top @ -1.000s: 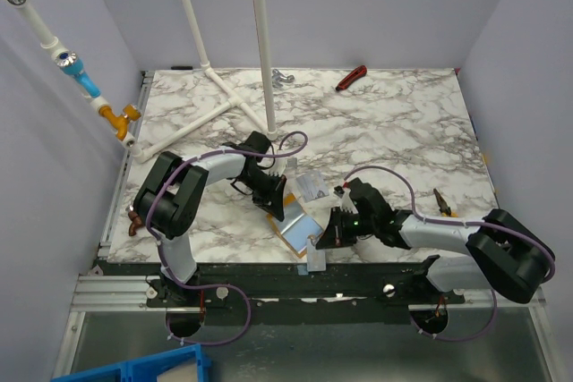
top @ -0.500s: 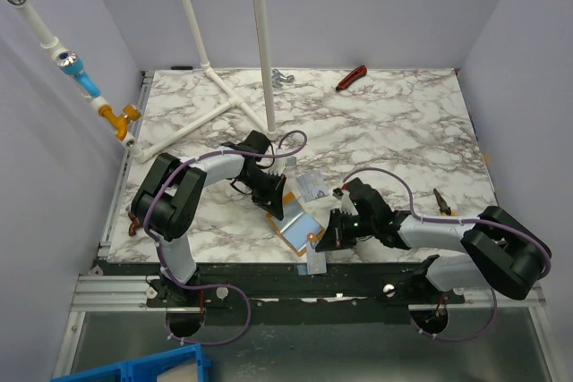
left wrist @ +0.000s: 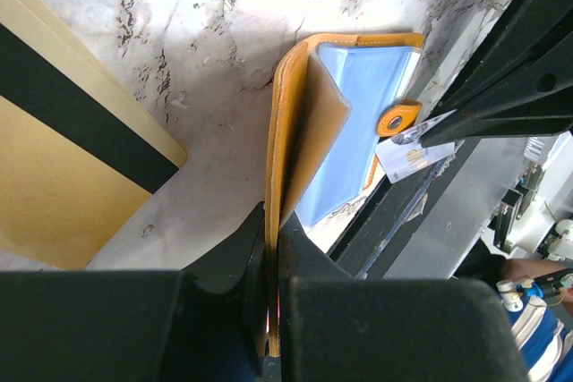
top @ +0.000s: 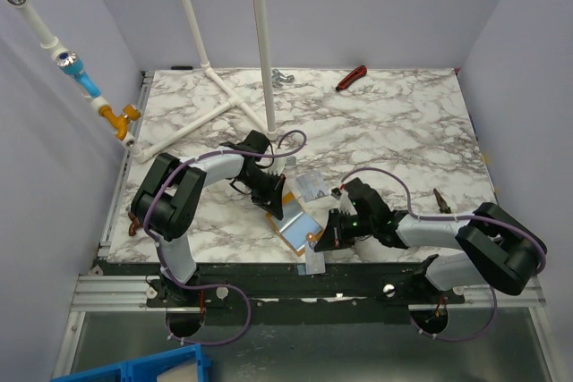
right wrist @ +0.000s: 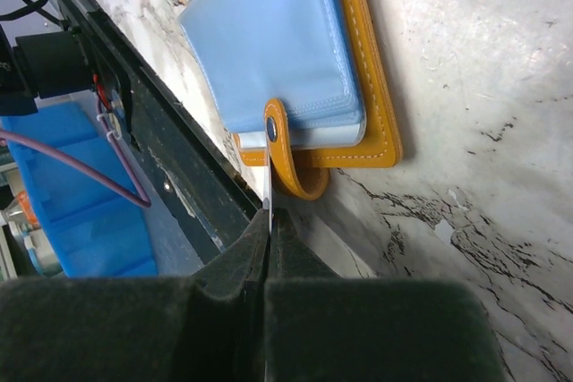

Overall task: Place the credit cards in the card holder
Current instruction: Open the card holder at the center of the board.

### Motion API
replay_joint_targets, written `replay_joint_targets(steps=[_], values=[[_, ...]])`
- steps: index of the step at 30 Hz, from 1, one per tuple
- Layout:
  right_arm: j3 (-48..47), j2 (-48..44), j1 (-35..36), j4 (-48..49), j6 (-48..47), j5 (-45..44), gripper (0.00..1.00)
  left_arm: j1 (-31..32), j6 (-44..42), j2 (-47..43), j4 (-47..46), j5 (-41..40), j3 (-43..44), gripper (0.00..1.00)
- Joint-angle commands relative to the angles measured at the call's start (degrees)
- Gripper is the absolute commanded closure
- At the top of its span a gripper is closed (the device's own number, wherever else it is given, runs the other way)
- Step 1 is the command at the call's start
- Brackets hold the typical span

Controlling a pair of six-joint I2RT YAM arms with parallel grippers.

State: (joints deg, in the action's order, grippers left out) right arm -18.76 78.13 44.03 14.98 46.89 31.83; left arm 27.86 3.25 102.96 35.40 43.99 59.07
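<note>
Card holder (top: 298,230), one: orange cover, blue sleeves, open at the table's (top: 385,131) near edge. Credit cards, three counted: gold-tan one (left wrist: 67,185) flat at the holder's nine o'clock in left wrist view; pale grey one at that view's top edge; pale one (left wrist: 412,157), edge-on, pinched by right gripper (top: 328,237) at holder's strap, three o'clock. Left gripper (left wrist: 271,310) pinched the orange cover.

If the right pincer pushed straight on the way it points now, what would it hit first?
Most likely the card holder's orange snap strap: the right pincer, shut on a thin card, points straight at it, with the blue sleeve beyond. How near is unclear.
</note>
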Motion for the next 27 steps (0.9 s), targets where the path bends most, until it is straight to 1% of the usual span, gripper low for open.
replay_joint_targets(steps=[1, 7, 10, 19, 27], values=[[-0.31, -0.74, -0.27, 0.49, -0.83, 0.16, 0.99, -0.27, -0.77, -1.88, -0.77, -1.45, -0.67, 0.97], [-0.41, -1.12, -0.29, 2.4, -1.01, 2.07, 0.99, -0.31, -0.86, -2.04, -0.69, -1.68, -0.62, 0.97], [-0.24, -1.35, -0.26, 2.41, -0.76, 0.77, 0.99, -0.29, -0.92, -2.21, -0.62, -1.79, -0.62, 0.97], [-1.79, 4.49, -0.31, 3.83, -0.06, 0.01, 0.99, -0.28, -0.96, -2.45, -0.72, -1.74, -0.8, 0.97], [-2.58, 5.22, -0.28, 3.71, 0.26, -1.35, 0.99, -0.26, -1.05, -2.67, -0.78, -1.43, -0.88, 0.97]])
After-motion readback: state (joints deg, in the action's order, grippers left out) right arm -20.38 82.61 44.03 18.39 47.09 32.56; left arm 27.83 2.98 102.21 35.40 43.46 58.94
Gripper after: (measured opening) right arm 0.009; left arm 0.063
